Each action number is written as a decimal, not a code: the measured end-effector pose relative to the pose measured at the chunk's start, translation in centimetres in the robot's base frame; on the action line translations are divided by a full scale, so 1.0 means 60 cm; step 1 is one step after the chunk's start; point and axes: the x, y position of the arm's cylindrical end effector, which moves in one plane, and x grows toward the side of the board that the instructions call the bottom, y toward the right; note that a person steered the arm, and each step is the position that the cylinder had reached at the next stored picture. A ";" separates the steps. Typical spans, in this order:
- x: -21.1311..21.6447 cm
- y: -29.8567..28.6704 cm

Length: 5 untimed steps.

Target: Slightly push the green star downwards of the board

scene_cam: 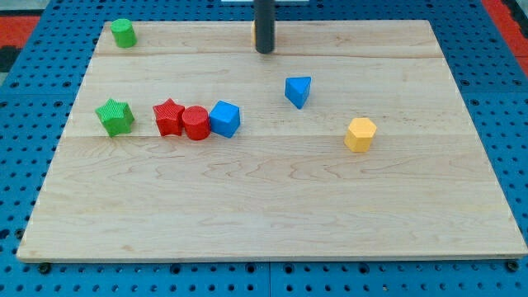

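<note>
The green star (pixel 115 116) lies at the view's left on the wooden board (pixel 272 206). My tip (pixel 264 51) is at the view's top centre, far to the upper right of the green star and apart from it. A sliver of a yellow block (pixel 253 31) shows just left of the rod, mostly hidden behind it.
A red star (pixel 168 117), a red cylinder (pixel 195 123) and a blue cube (pixel 224 119) sit touching in a row right of the green star. A green cylinder (pixel 124 33) is at top left. A blue triangular block (pixel 298 91) and a yellow hexagonal block (pixel 360 134) lie at the right.
</note>
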 end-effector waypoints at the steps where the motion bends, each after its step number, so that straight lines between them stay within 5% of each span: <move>1: 0.004 -0.001; 5: 0.015 -0.024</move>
